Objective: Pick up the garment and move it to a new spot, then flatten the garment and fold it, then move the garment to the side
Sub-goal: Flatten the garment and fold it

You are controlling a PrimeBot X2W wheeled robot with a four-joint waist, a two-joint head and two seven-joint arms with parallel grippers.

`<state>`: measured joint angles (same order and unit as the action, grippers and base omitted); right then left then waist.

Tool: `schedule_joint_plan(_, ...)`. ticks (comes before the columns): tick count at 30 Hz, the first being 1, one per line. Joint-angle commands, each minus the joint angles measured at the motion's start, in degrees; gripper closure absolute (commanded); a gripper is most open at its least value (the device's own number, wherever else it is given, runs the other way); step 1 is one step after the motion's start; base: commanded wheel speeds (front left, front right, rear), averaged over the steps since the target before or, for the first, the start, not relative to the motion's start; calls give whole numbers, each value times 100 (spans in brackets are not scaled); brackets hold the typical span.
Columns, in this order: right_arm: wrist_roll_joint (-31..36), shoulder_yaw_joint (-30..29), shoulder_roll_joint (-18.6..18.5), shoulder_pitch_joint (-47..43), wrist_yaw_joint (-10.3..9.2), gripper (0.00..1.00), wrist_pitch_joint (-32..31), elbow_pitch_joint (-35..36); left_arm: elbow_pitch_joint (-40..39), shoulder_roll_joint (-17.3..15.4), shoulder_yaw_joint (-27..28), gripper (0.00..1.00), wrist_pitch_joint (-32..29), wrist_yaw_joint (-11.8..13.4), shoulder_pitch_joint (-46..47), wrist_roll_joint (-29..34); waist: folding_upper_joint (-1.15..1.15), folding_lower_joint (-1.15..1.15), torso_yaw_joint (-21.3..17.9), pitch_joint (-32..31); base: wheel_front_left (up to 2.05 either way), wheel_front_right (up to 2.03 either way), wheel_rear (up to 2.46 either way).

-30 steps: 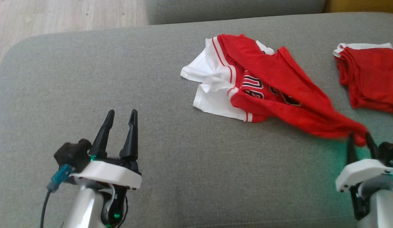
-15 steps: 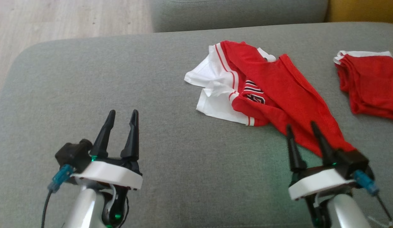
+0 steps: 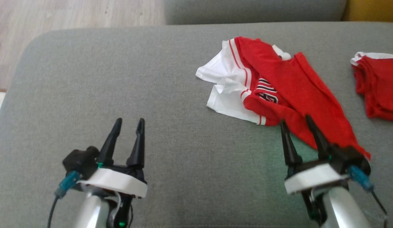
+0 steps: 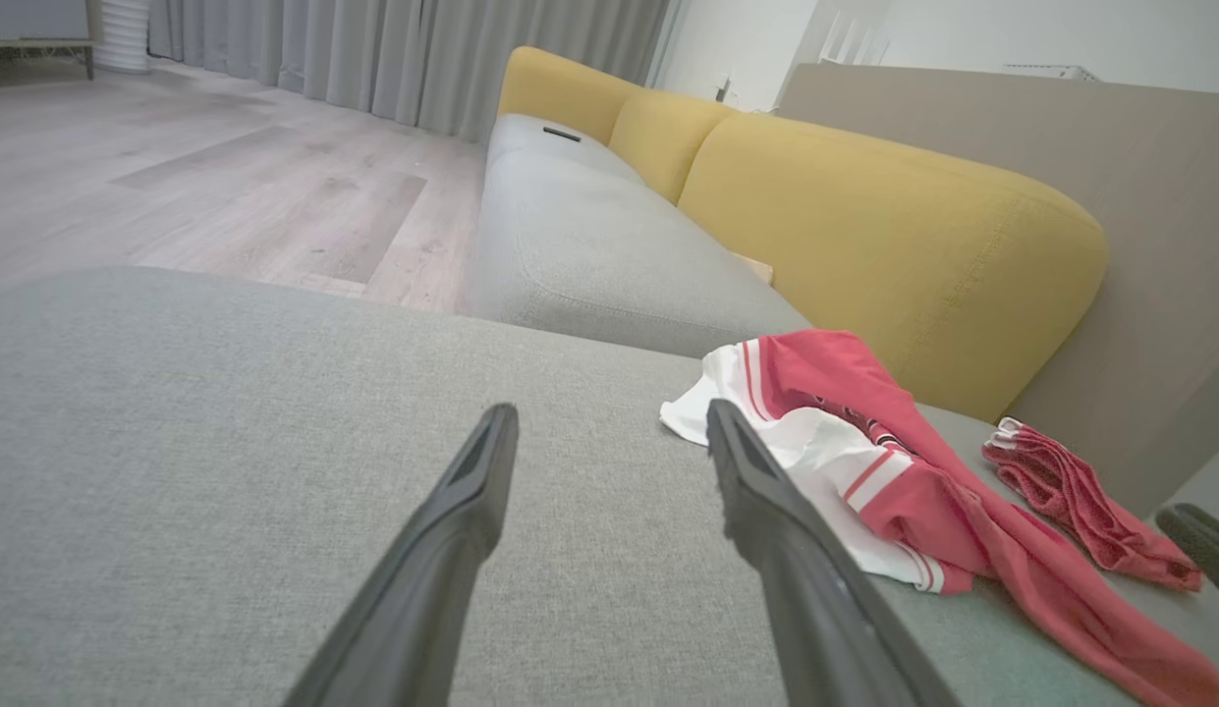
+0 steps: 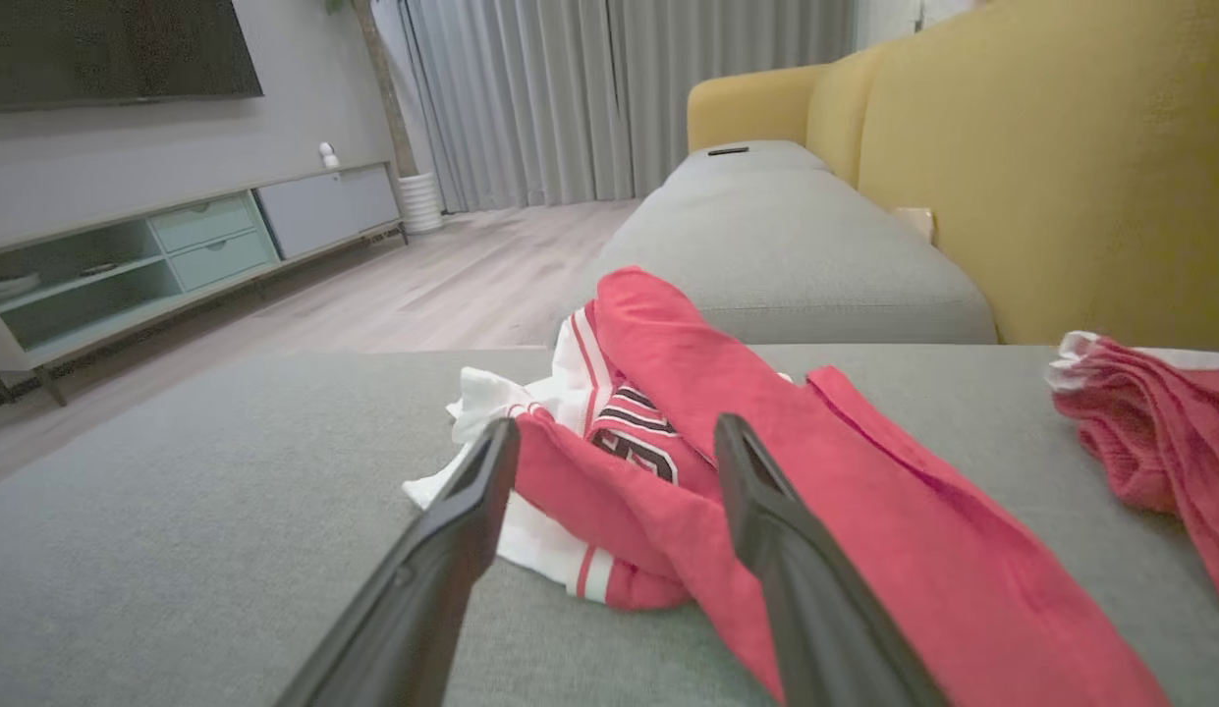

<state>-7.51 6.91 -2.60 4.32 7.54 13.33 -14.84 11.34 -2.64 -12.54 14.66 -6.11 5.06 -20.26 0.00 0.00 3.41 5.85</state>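
Release confirmed: right end effector (image 3: 294, 119) has let go of the garment (image 3: 278, 91), whose trailing red end it held a second ago, and now stands wide and empty just left of that end. Garment lies crumpled on the grey sofa cushion (image 3: 152, 79), right of centre, white part bunched beside the red. Move step looks done; flattening next. Left end effector (image 3: 129, 119) is wide, empty, well apart. Second red garment (image 3: 378, 91) lies near on the right and limits spreading room there.
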Motion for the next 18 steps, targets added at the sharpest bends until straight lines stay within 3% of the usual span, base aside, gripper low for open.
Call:
schedule_joint_plan(1,130,158,-28,514,-5,0,15,149,-177,-24,72,0,34,-19,260,28,0,0,97,126,0,0,0)
schedule_joint_plan(9,523,557,-47,1639,-5,0,-746,-630,-124,-24,-211,0,34,-2,482,-30,0,0,486,475,0,0,0)
schedule_joint_plan(18,788,841,-445,2640,-5,0,-1412,-1808,-67,-24,-382,0,34,60,577,-122,0,0,907,622,0,0,0)
